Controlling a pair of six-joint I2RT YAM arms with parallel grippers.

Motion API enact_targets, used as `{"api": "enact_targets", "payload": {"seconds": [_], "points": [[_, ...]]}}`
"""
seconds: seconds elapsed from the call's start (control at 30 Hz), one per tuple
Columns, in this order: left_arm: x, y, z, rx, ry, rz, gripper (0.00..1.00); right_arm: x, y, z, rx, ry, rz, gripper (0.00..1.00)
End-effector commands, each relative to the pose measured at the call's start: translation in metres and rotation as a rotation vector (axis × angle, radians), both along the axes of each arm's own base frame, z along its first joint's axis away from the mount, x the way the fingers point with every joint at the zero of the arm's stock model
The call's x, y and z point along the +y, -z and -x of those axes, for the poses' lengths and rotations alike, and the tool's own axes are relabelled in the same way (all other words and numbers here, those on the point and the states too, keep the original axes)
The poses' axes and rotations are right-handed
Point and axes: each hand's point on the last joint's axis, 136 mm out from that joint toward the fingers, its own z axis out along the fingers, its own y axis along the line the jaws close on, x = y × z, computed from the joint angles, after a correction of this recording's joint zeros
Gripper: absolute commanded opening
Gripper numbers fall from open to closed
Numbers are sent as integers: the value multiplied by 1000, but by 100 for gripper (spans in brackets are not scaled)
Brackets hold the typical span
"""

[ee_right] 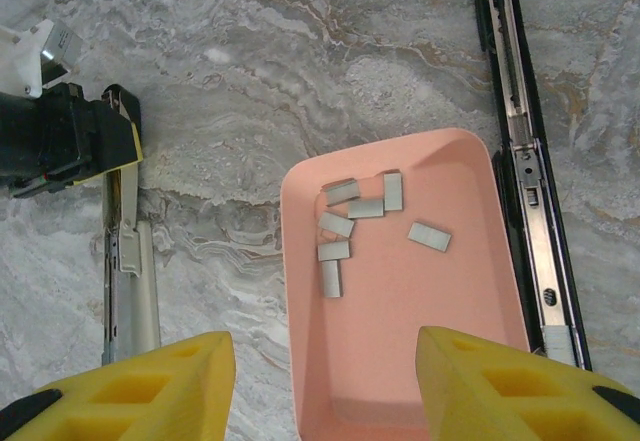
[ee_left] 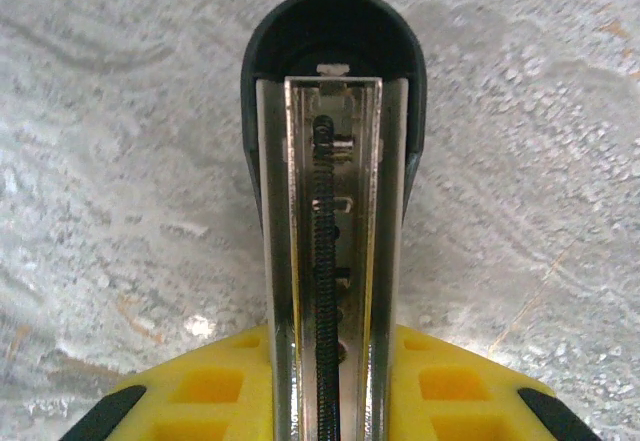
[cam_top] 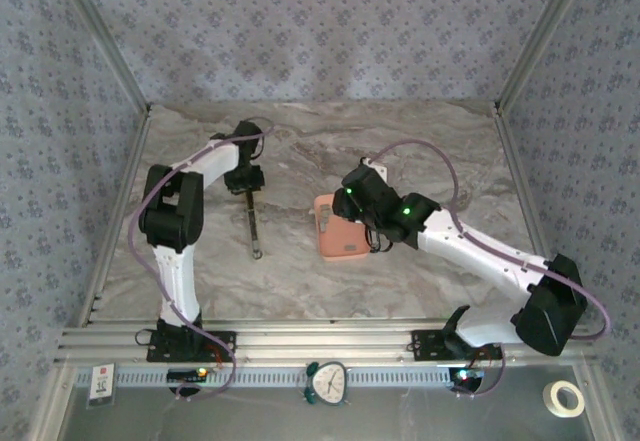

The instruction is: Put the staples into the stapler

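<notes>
Grey staples [ee_right: 365,208]: seven short strips counted, lying loose in the far half of a salmon-pink tray [ee_right: 400,321]. Six are clustered close, some touching; one lies apart to the right. The near half of the tray holds one more, towards the right corner.

Tray sits flat on the marbled tabletop [cam_top: 400,131], roughly mid-table, partly under the right arm in the top view.

Right fingers [ee_right: 140,381]: released, yellow pads spread wide with nothing between them. They hover above the near end of the tray and touch neither tray nor strips.

Stapler [cam_top: 254,226]: lies opened out on the tabletop left of the tray, well apart from it, long axis running near to far. Left wrist view looks straight down its bright metal channel [ee_left: 325,161]. A dark coil spring runs along the middle, and the rounded black end points away from the camera.

Left fingers [ee_left: 200,391]: clenched on the stapler, yellow pads pressed against both side walls of the channel. In the right wrist view this grip is at the far end of the rail [ee_right: 125,281].

Second long black piece with a metal rail [ee_right: 520,161] lies just right of the tray, parallel to its long edge, with nothing gripping it.
</notes>
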Motion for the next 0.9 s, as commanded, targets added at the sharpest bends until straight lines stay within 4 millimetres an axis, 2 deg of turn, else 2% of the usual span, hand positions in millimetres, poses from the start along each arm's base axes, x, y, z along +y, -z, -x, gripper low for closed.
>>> {"api": "enact_targets", "payload": {"seconds": [0.0,0.53,0.87], "points": [[5,-17,5,-26,-97,28,18,5,-8,-6,-32,3,1,52],[14,-21,24,-57,-410,94,10,15,-2,-6,-24,-20,-3,52],[19,-20,32,-70,-541,117,11,16,1,-7,-19,-24,-6,53]]}}
